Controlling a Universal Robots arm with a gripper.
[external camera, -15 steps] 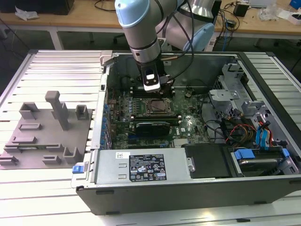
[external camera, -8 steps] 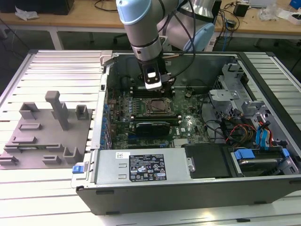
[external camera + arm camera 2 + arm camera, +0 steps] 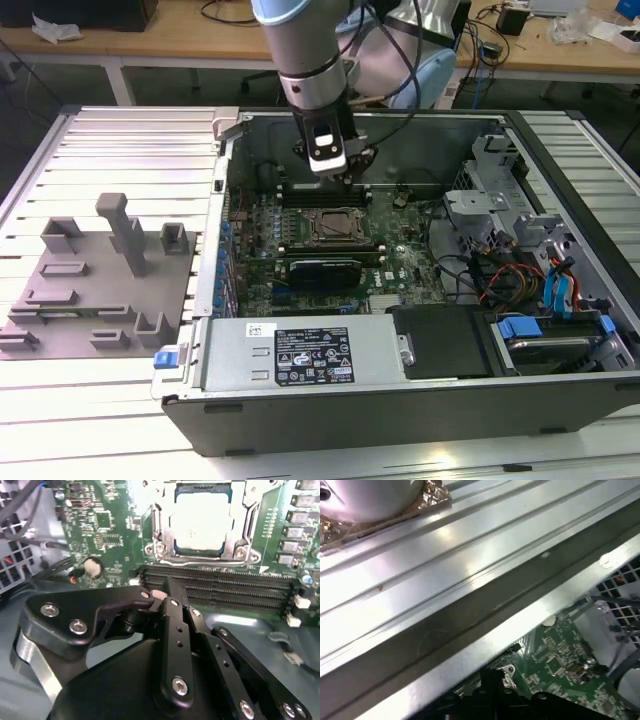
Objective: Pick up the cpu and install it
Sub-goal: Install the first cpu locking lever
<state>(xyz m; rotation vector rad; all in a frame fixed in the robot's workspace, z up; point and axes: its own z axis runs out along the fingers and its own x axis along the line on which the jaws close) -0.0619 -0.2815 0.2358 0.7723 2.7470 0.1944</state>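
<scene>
The cpu (image 3: 198,521) sits square inside the socket frame (image 3: 155,530), its edges clear all round, while the gripper (image 3: 165,592) (fingers closed, empty) hovers beside the frame over the memory slots (image 3: 225,582).

cpu (image 3: 198,522) seemingly in socket (image 3: 200,555)

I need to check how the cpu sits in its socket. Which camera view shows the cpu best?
The second wrist view: the cpu lies close and bright inside the socket frame. In the exterior view it is a small, dim square on the motherboard.
</scene>
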